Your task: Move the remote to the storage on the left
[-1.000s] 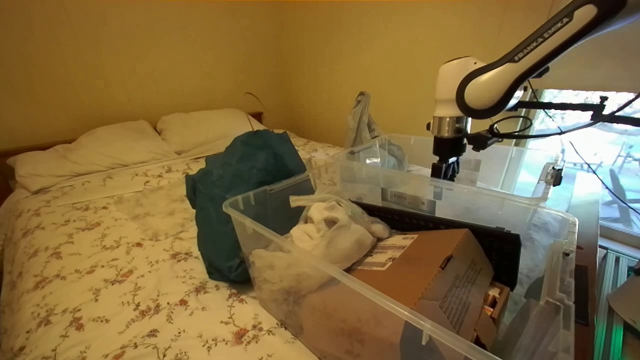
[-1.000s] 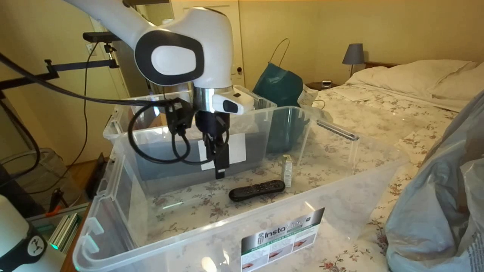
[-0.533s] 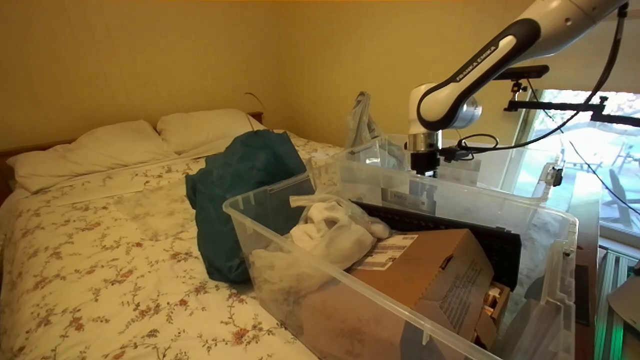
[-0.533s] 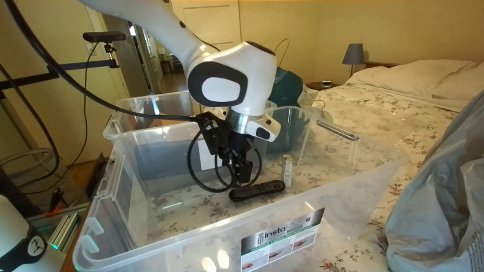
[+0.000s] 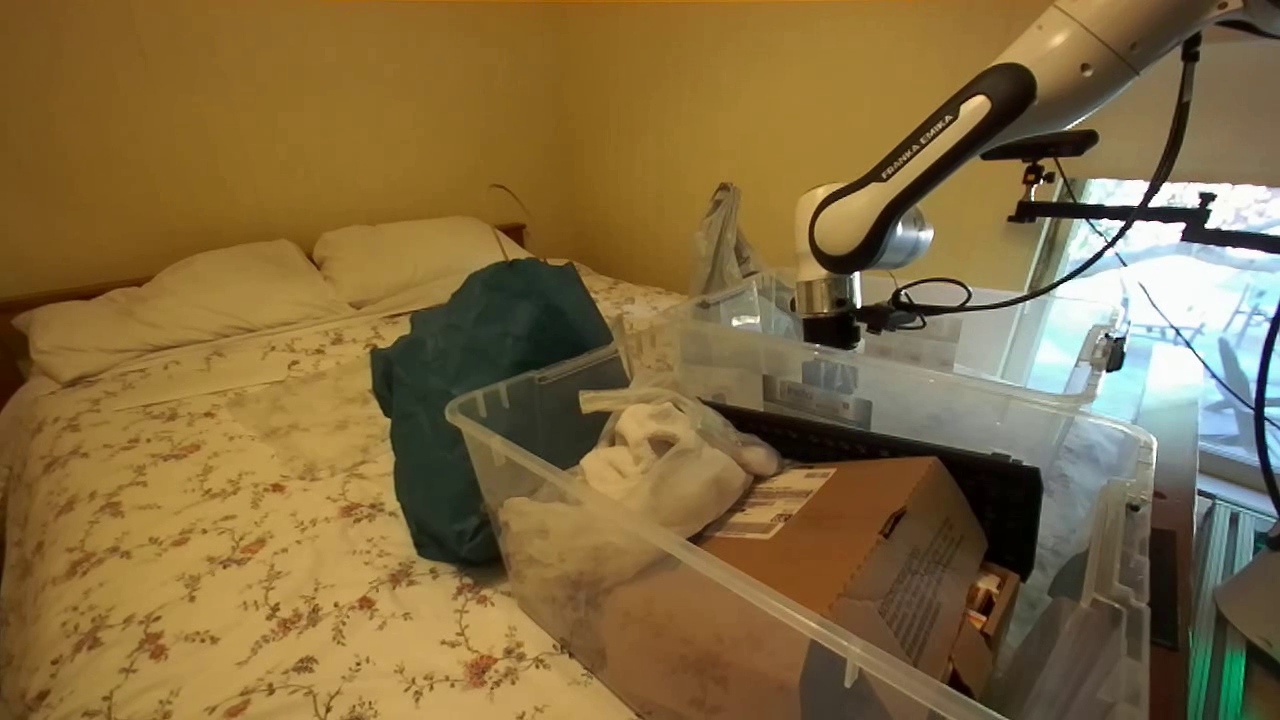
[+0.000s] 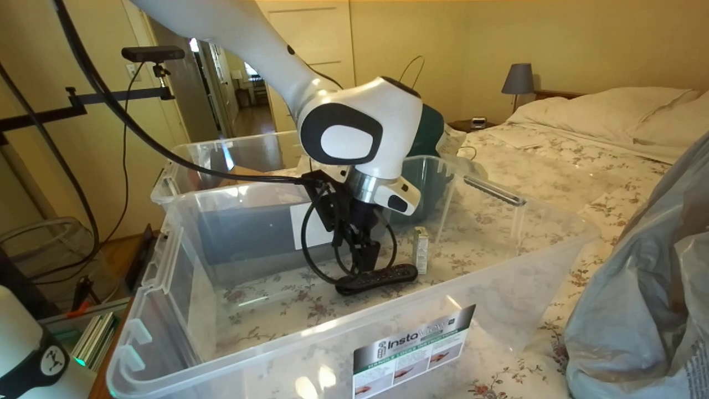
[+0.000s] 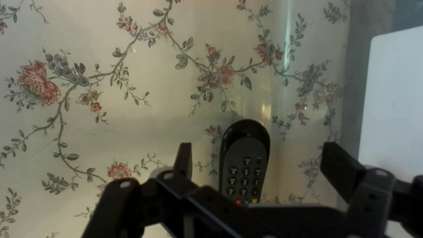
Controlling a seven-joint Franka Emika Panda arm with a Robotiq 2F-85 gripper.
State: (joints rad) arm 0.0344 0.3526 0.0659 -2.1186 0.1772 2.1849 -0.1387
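The black remote lies flat on the floor of the clear storage tub, where white floral fabric shows through. My gripper is inside this tub, just above and behind the middle of the remote. In the wrist view my gripper is open. The remote shows between its fingers, nearer the left one, with a gap on both sides. The remote's lower half is hidden behind the gripper body. In an exterior view the gripper is blurred behind tub walls and the remote cannot be made out.
A small white-green box stands upright by the remote's far end. Another clear tub with a cardboard box and a white bag stands alongside. A teal bag leans beside the tubs. A grey plastic bag is near.
The arm has come down into the tub and over the remote, moving right in one exterior picture and left in its opposite. The remote and tubs have not moved.
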